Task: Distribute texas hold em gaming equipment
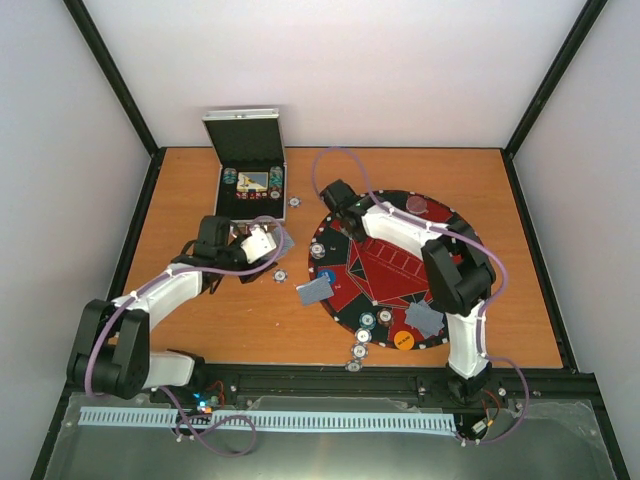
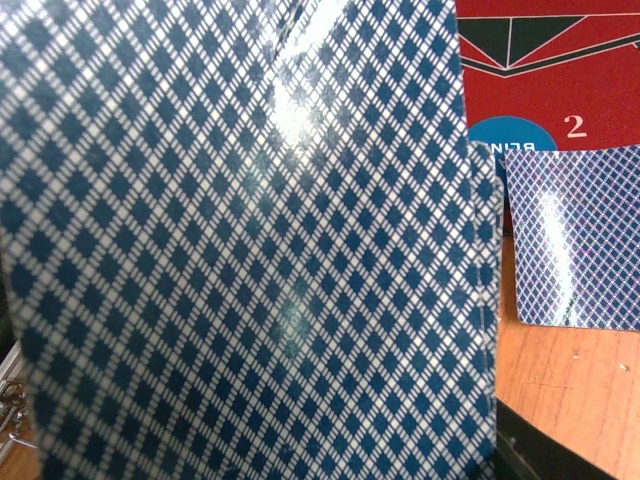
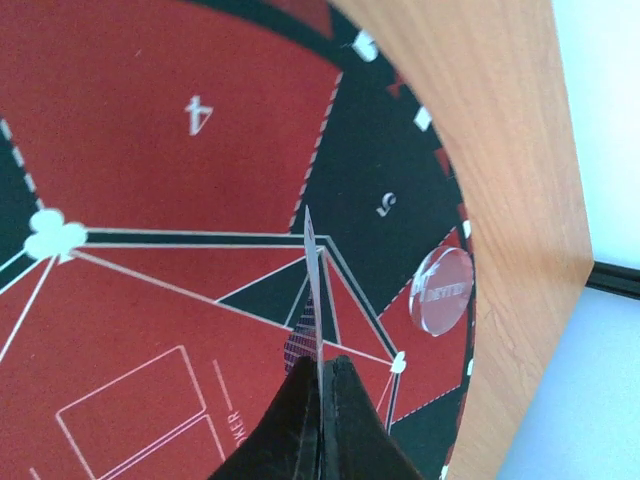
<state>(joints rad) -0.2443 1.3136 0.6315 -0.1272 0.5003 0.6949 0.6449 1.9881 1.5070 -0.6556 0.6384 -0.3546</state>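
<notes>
My left gripper point(image 1: 258, 243) holds a stack of playing cards point(image 1: 268, 240) over the table, left of the round red-and-black poker mat point(image 1: 400, 262). In the left wrist view their blue-diamond backs point(image 2: 240, 250) hide the fingers. My right gripper point(image 1: 338, 205) is over the mat's upper left. In the right wrist view it point(image 3: 322, 362) is shut on one card point(image 3: 314, 280), seen edge-on above the mat point(image 3: 150, 130). One card point(image 1: 315, 291) lies at the mat's left edge, also in the left wrist view point(image 2: 575, 235). Another card point(image 1: 423, 318) lies at the lower right. A blue disc point(image 1: 326, 276) and an orange disc point(image 1: 403, 339) lie on the mat.
An open metal case point(image 1: 250, 180) with chips and cards stands at the back left. Poker chips lie near the case point(image 1: 295, 202), left of the mat point(image 1: 281, 274) and along its near edge point(image 1: 362, 337). A clear dealer button point(image 1: 416, 205) point(image 3: 442, 290) sits on the mat's far rim.
</notes>
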